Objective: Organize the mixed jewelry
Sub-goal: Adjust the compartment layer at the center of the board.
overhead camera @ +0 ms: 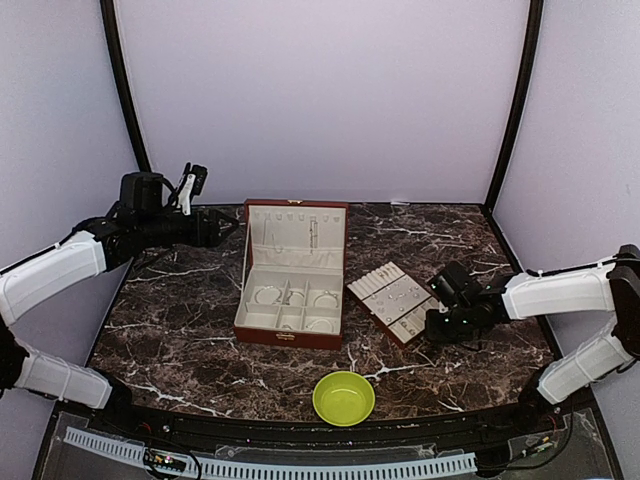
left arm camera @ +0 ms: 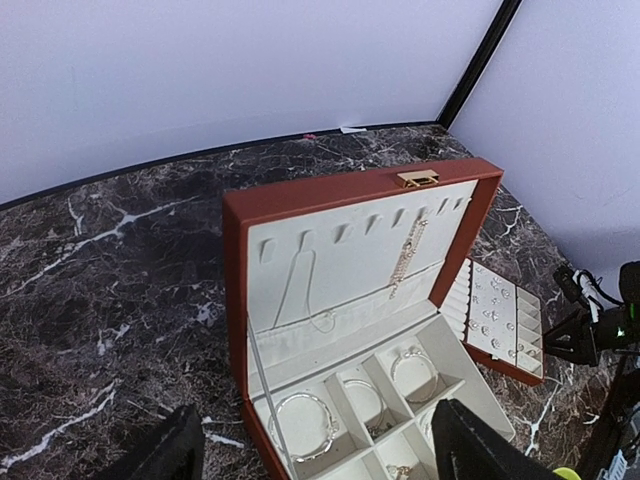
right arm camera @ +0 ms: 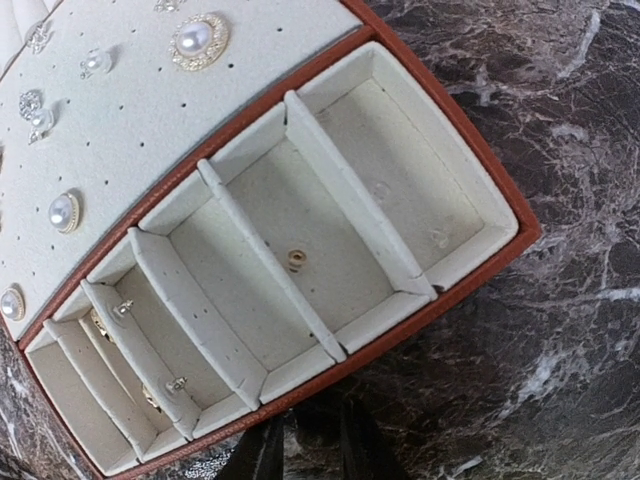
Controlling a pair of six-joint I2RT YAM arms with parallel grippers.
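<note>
Several thin silvery hoops [left arm camera: 300, 425] lie in the cream compartments along the front of the open box [left arm camera: 330, 190], which stands in the middle of the table [overhead camera: 180, 320]. Thin chains hang inside the box's lid, and the rest of the mixed jewelry is tiny pale studs [right arm camera: 197, 38], some pearl-faced. They sit on the padded tray [overhead camera: 398, 290] just right of the box, and a few stray bits, one a small gold ring [right arm camera: 296, 260], lie in the narrow slots at the tray's end. The left jaws hang up behind the box's left side and look down into it, spread wide with nothing between them. The right jaws hover low just off the tray's slotted end, drawn nearly together. Their fingers [right arm camera: 365, 450] are mostly cut off by the frame edge, so I cannot tell whether they pinch a tiny piece. The hoops look light and springy, likely to slide or twist under a hard squeeze. They are best pinched across the wire, where it stands clear of a compartment wall. The studs look smooth, hard and apt to roll or flick away, so they call for a fingertip hold on the head and little force.
</note>
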